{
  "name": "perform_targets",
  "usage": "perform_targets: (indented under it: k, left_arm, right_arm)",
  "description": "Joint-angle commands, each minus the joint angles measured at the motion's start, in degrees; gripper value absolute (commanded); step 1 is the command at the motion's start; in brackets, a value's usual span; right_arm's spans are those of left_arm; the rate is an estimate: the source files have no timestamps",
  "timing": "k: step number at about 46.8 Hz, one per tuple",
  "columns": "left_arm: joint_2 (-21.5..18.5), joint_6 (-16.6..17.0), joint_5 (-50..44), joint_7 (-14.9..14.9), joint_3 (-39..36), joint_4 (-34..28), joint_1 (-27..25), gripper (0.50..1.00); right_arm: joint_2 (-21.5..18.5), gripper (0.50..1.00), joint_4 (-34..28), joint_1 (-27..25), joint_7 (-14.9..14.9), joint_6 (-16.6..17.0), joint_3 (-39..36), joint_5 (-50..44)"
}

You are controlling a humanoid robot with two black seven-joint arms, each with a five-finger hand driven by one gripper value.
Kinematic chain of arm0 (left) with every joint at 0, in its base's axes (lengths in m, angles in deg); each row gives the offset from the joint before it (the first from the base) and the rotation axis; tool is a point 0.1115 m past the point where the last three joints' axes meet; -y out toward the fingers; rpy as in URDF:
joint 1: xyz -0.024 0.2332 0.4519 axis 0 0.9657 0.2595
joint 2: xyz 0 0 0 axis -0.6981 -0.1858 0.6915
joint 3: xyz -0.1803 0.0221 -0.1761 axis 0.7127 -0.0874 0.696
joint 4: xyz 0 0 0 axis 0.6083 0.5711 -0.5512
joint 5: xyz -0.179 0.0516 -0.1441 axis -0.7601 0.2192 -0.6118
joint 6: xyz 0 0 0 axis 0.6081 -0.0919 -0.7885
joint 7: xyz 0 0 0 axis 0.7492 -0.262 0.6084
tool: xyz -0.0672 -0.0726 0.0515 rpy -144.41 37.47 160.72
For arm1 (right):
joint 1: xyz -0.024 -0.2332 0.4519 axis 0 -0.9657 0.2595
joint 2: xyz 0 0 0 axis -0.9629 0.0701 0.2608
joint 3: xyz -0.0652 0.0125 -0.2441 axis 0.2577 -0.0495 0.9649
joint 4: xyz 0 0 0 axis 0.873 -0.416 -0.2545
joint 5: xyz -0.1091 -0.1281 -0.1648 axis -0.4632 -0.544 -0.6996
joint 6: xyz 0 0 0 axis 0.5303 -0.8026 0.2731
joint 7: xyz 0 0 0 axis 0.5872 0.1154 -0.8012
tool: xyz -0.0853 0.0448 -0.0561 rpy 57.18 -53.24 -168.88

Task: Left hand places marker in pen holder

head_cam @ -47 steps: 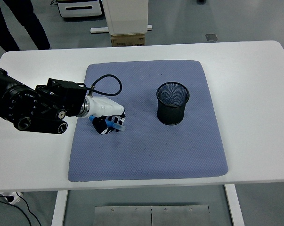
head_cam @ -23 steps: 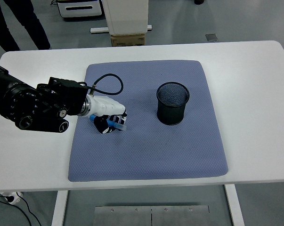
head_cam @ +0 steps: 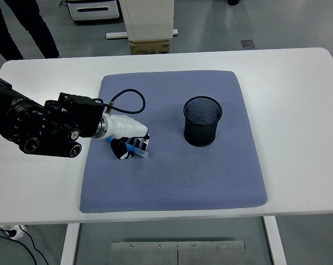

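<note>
Gripping one marker [head_cam: 137, 149], left hand [head_cam: 126, 136]

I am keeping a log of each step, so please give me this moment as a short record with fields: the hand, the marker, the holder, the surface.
left hand: over the left part of the mat, fingers curled around the marker
marker: blue, in the left hand, low over the mat
pen holder: black mesh cup, upright on the mat, to the right of the hand
mat: blue-grey, on the white table
right hand: not in view
</note>
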Motion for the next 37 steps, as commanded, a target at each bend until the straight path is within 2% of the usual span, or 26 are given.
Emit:
perform_targets:
  k: [1,9,20,24,37]
  left_arm:
    - [0.0,0.0,0.0,0.0,0.0,0.0,0.0,0.572]
    - [-0.1,0.0,0.0,0.0,0.0,0.0,0.0,0.601]
    - [-0.2,0.0,0.0,0.0,0.0,0.0,0.0,0.549]
    - [-0.2,-0.1,0.0,0.0,0.0,0.0,-0.1,0.511]
    - [-0.6,-1.0,0.0,0.0,-0.1,0.1,-0.6,0.5]
  right_arm:
    - [0.0,1.0,0.0,0.0,0.0,0.0,0.0,0.0]
    - [0.0,1.0,0.0,0.0,0.0,0.0,0.0,0.0]
    - [0.0,1.0,0.0,0.0,0.0,0.0,0.0,0.0]
    - [0.0,1.0,0.0,0.0,0.0,0.0,0.0,0.0]
    - [0.0,1.0,0.0,0.0,0.0,0.0,0.0,0.0]
